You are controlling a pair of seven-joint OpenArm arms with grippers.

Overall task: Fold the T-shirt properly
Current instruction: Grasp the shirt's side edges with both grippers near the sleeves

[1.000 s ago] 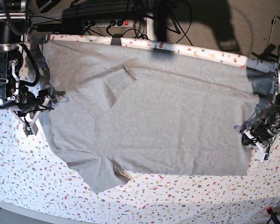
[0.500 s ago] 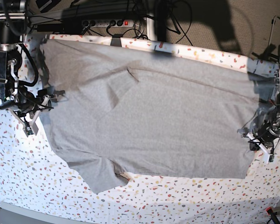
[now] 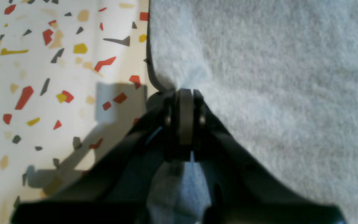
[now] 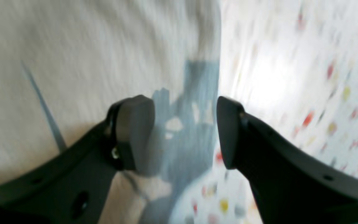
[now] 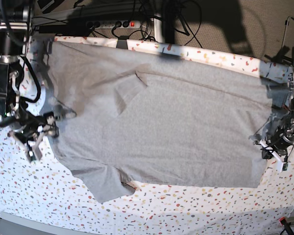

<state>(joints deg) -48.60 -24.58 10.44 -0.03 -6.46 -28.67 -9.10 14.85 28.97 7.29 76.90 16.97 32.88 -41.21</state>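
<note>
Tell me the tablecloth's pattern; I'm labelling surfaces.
White with red, yellow and grey terrazzo-like flecks on the tablecloth; left wrist view shows it best.

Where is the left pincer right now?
In the base view the left pincer is at the right edge of the T-shirt, shut on its hem, over the speckled table.

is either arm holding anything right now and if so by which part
The left pincer is shut on the T-shirt, pinching its side edge. The right pincer stands open over the opposite edge, holding nothing.
</note>
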